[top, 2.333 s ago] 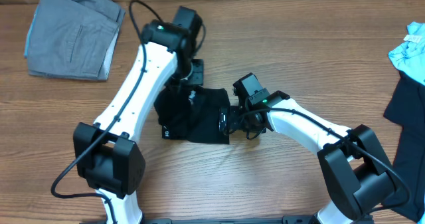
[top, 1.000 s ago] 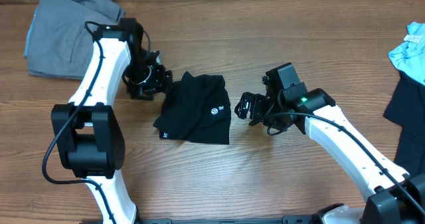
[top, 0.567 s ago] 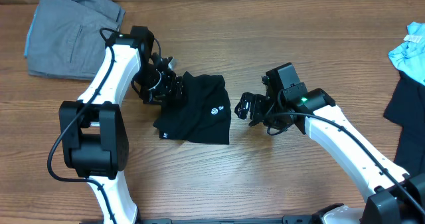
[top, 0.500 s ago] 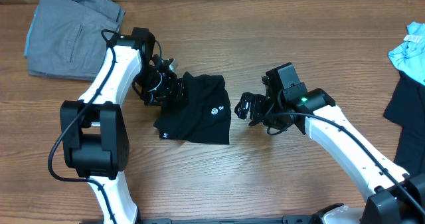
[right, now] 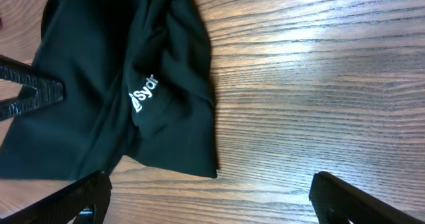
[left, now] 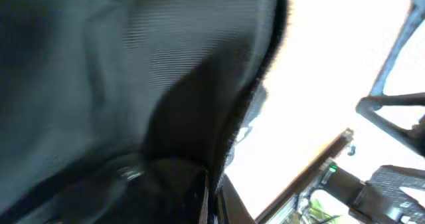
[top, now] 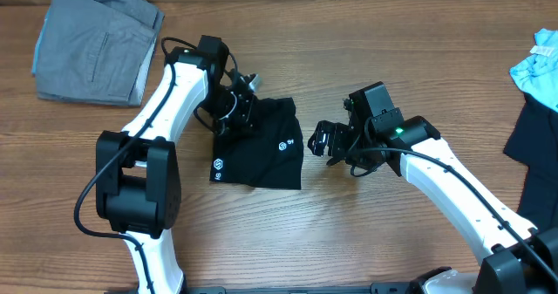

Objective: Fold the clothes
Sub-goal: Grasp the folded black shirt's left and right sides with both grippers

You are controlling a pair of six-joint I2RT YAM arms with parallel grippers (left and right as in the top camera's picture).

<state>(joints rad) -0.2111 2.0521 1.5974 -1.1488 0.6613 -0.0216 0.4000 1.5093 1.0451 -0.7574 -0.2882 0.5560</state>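
Mid-table, my left gripper [top: 237, 111] is closed on the upper-left edge of the black shirt [top: 261, 150], jaws together with the cloth pinched between them. The shirt lies as a rough, folded square on the wooden table [top: 366, 50]. One small white logo [top: 283, 144] faces up near its right side and a second logo [top: 218, 165] sits at its lower-left corner.

From the left wrist, the picture is blurred and almost filled by dark cloth [left: 133, 71] pressed close to the lens.

My right gripper [top: 319, 142] sits just beside the shirt's right edge with its jaws spread wide and nothing between them. From the right wrist, both fingers [right: 80, 197] show at the bottom corners of the picture, well apart over bare wood. The shirt lies ahead and to the left, rumpled, with a line of white lettering [right: 143, 91] along one crease.

Other clothes lie at the margins. Folded grey trousers [top: 91, 41] rest at the far left corner of the table, close beside the left arm. At the right edge, a light blue garment [top: 536, 65] lies above a second black garment [top: 534, 154], both partly cut off by the frame.
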